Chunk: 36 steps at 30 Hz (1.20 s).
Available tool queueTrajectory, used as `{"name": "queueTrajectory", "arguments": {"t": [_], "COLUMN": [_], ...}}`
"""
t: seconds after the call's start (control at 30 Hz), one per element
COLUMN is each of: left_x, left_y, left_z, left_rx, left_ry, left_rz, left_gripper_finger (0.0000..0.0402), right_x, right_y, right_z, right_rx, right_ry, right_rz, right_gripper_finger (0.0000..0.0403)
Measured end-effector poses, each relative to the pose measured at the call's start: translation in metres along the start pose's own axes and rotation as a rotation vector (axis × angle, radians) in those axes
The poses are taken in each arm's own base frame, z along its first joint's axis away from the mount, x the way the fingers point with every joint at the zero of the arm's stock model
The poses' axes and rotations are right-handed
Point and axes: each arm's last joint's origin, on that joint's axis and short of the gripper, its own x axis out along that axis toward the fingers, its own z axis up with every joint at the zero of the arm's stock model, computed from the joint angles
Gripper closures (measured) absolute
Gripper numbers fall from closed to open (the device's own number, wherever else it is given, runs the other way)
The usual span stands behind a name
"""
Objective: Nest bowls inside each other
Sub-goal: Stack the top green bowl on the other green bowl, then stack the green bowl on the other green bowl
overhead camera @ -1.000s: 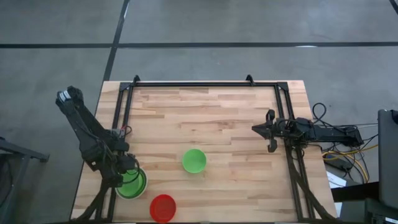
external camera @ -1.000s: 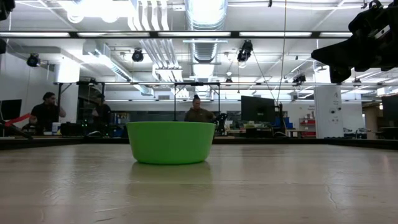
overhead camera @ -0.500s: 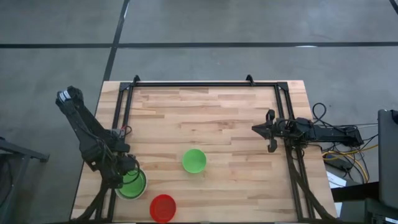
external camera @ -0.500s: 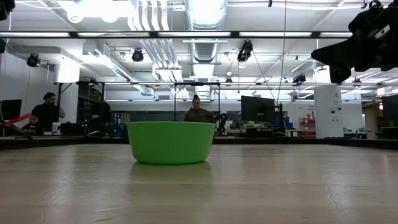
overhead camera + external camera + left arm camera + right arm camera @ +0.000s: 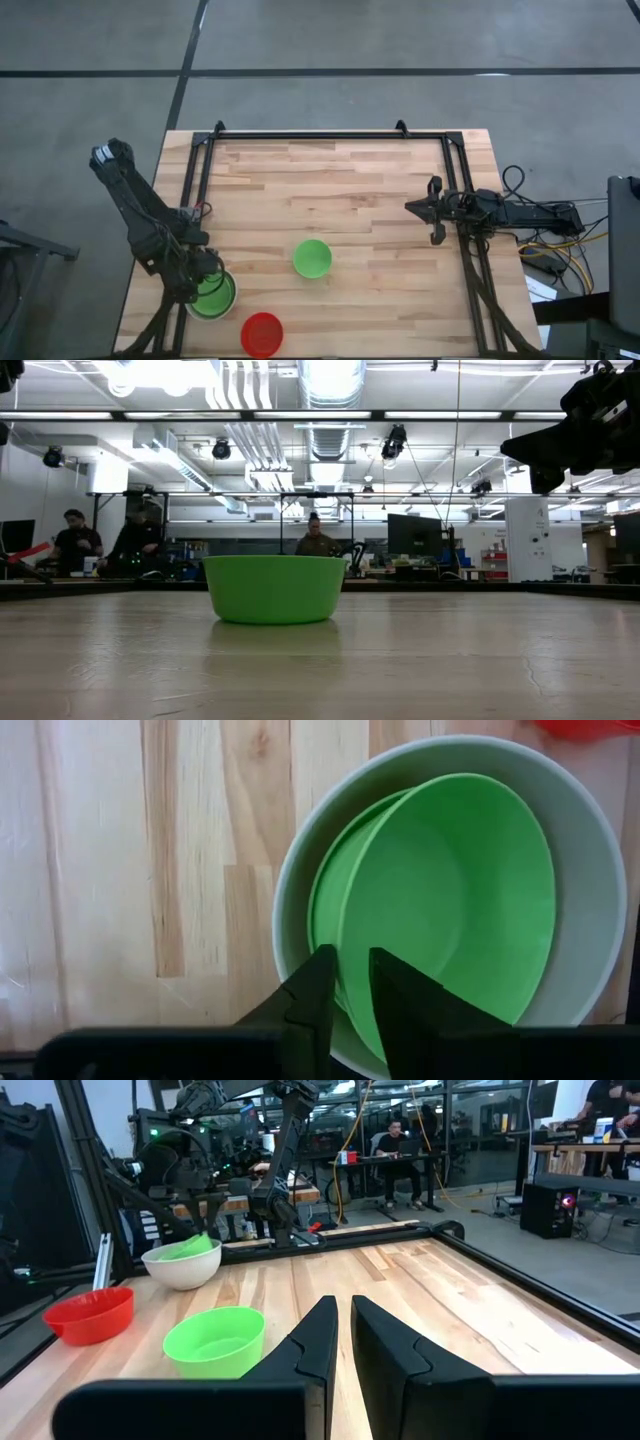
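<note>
Straddling the rim of a bright green plastic bowl (image 5: 450,910) nested in the pale grey-white bowl (image 5: 590,870), left gripper (image 5: 345,982) slightly parted, near-left corner.

We see bright, even overhead lighting from ceiling lamps (image 5: 150,372) that glare white in the low view, soft shadows on the table (image 5: 350,190), and its near boards blurred.

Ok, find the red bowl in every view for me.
High view: red bowl at the table's near edge, beside the white bowl.
Low view: not in it.
Left wrist view: only a red sliver at the frame's corner.
Right wrist view: far left.
Shared landmark: the white bowl holding green ones.
</note>
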Motion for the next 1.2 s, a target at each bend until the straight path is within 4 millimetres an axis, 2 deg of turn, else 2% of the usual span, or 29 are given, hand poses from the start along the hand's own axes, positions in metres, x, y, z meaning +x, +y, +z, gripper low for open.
{"name": "queueTrajectory", "arguments": {"t": [0.47, 0.77, 1.2], "left_x": [-0.001, -0.005, -0.016], "left_y": [0.001, 0.001, 0.002], "left_z": [0.000, 0.001, 0.014], "left_rx": [0.002, -0.036, -0.237], "left_ry": [0.000, -0.016, -0.152], "left_rz": [-0.005, -0.021, 0.005], "left_gripper_finger": [0.0268, 0.0266, 0.0266], "right_x": [0.000, 0.000, 0.000], "right_y": [0.000, 0.000, 0.000], "right_z": [0.000, 0.000, 0.000], "right_rx": [0.002, 0.002, 0.001], "right_ry": [0.000, 0.000, 0.000], "right_rz": [0.000, 0.000, 0.000], "right_gripper_finger": [0.0369, 0.0369, 0.0369]}}
